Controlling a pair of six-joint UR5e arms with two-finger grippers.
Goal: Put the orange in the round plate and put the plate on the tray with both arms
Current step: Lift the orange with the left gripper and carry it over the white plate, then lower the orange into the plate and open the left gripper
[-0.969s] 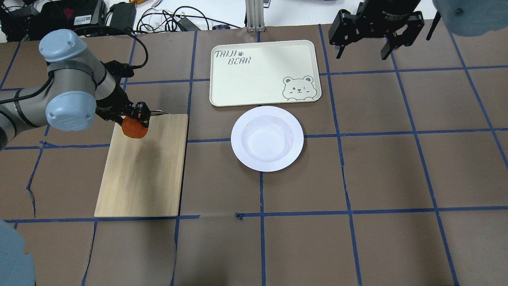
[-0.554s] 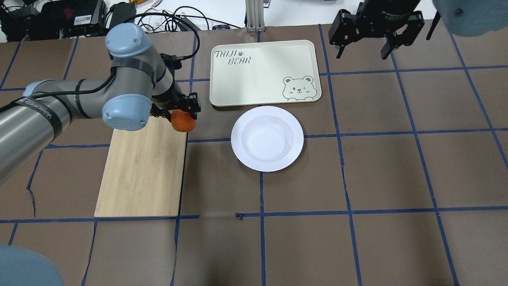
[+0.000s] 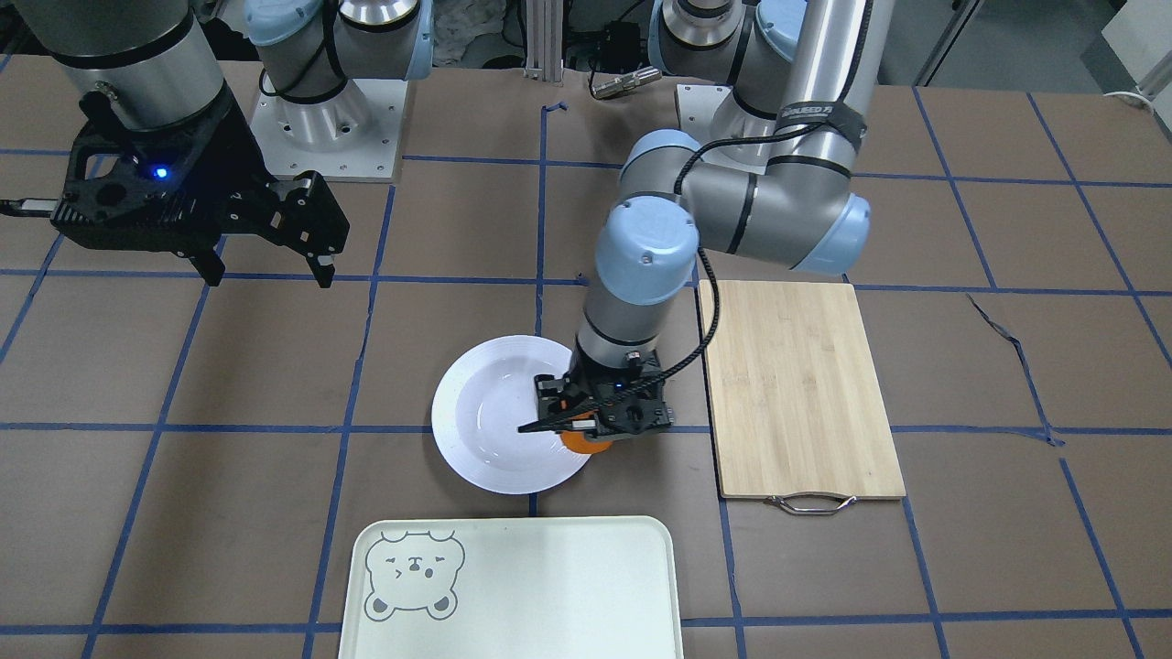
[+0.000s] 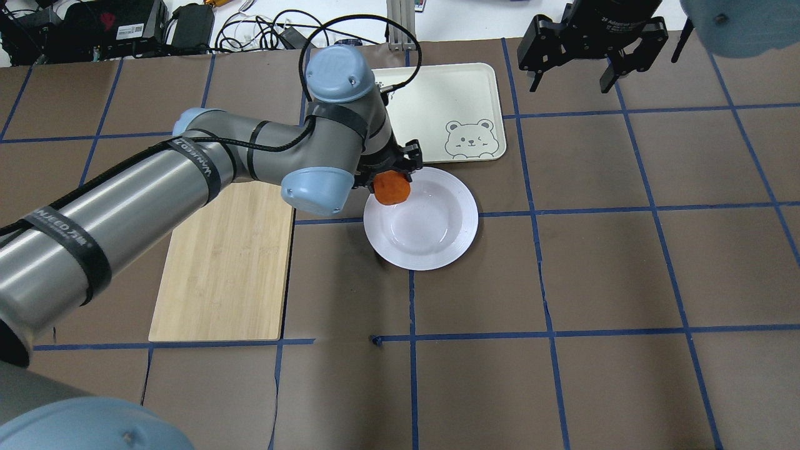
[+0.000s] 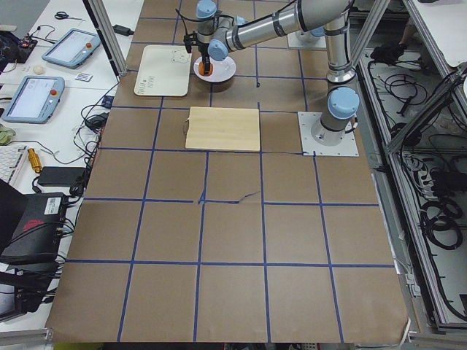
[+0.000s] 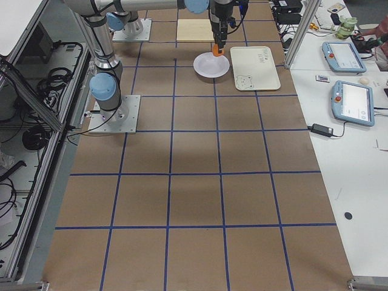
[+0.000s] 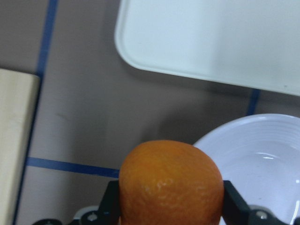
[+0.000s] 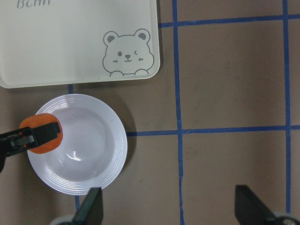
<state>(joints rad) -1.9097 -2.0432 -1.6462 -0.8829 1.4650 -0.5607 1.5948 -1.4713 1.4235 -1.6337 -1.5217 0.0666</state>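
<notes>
Orange-skinned fruit, one: the orange (image 4: 391, 189), clamped between both fingers of the left end effector (image 3: 591, 426) (closed only to the fruit's width). It hangs over the board-side rim of the round plate (image 4: 459, 234), short of the sunken centre. Released here it would likely strike the sloping rim, so a little more inward travel seems wanted.

Plate: white, near the middle of the desk (image 4: 625, 281), just beside the tray (image 4: 437, 94), which lies toward the desk's far edge.

Right end effector (image 4: 570, 82): jaws wide, holding nothing, hovering past the tray's bear corner, presumably parked for the two-arm lift.

Bamboo cutting board (image 4: 225, 269): toward the desk's left edge, off the route. Only the left arm's own wrist overhangs the tray.
</notes>
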